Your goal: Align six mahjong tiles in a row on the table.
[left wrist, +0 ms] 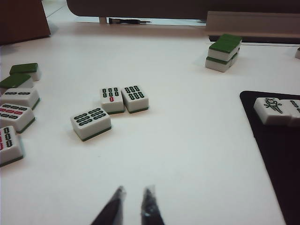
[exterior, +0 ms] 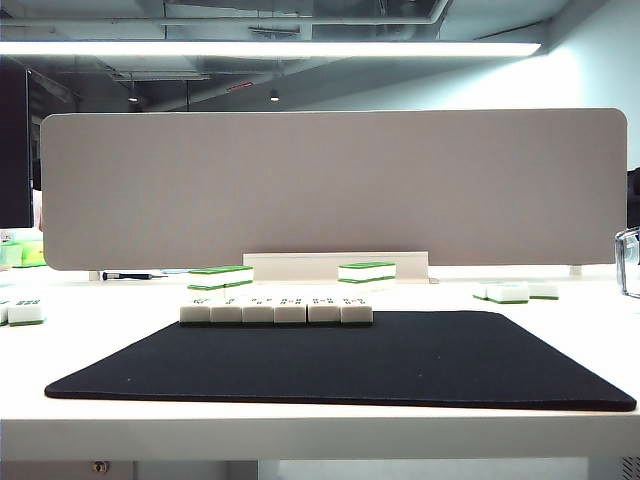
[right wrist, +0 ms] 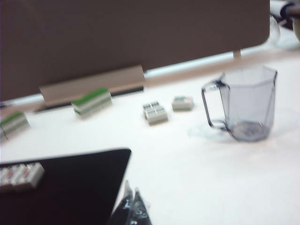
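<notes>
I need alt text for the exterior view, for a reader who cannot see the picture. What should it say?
Six mahjong tiles stand side by side in one straight row along the far edge of a black mat on a white table. Behind them rises a grey divider panel, with green-topped tile stacks at its foot. No gripper or arm appears in this view.
</notes>
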Controlling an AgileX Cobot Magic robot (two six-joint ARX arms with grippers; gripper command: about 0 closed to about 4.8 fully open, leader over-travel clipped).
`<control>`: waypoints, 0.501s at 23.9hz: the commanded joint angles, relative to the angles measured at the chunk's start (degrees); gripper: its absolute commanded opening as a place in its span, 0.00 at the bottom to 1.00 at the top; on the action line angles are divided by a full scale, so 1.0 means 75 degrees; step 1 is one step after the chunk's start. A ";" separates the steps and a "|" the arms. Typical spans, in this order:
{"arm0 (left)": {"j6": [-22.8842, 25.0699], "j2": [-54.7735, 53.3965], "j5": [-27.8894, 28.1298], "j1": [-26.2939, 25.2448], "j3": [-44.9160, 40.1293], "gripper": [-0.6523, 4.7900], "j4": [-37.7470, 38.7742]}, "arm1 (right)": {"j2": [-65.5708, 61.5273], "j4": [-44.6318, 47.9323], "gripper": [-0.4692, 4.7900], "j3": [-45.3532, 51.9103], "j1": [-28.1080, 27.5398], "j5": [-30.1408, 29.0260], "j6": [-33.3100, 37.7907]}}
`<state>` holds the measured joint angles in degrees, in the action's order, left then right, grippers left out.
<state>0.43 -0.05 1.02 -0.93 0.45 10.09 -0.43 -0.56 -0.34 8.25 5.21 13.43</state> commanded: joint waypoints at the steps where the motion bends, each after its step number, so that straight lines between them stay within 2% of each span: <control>1: 0.0026 -0.0003 -0.0026 -0.0020 -0.0012 0.22 0.0079 | 0.0050 -0.0586 0.09 0.0006 0.0009 0.0154 -0.0114; 7: 0.0026 -0.0003 -0.0026 -0.0020 -0.0012 0.22 0.0079 | 0.0050 -0.1265 0.09 0.0003 0.0009 0.0169 -0.0195; 12: 0.0026 -0.0003 -0.0026 -0.0020 -0.0012 0.22 0.0076 | 0.0047 -0.1259 0.09 0.0003 0.0017 0.0119 -0.0192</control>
<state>0.43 -0.08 1.02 -0.93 0.45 10.09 -0.43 -9.98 -0.34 8.27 6.20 12.16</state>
